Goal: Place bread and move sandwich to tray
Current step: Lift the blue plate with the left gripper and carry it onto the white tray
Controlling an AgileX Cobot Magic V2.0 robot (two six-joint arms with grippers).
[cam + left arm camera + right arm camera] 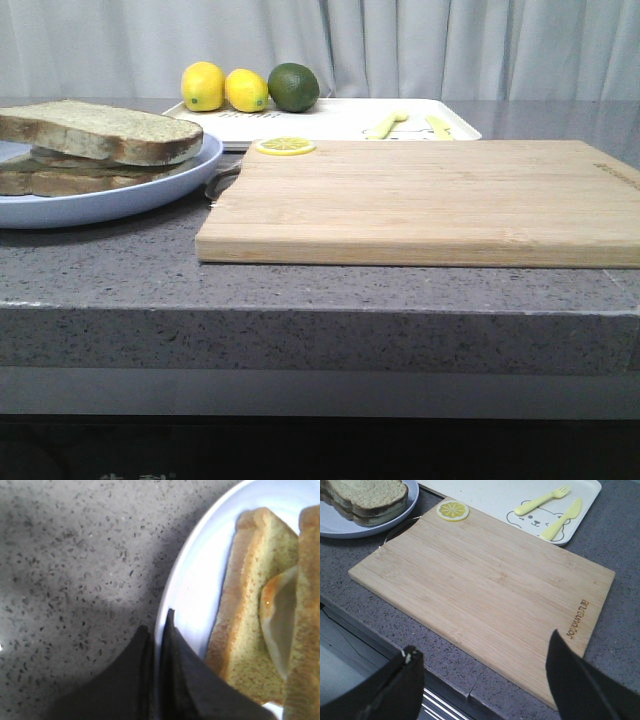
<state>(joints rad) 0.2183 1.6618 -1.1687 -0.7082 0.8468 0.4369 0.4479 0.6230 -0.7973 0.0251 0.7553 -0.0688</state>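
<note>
Step — we judge bread placed, plate move starting | sandwich (95,150) on plate (170,185), worktop left | left gripper (156,630) pressed together at rim | next — grip rim, carry to tray (340,115)

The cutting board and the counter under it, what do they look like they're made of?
The cutting board looks like bamboo or light wood: pale parallel strips, matte finish, a branded mark near one edge. The counter looks like grey speckled stone or a stone composite, smooth with a faint sheen; which one can't be told.
</note>
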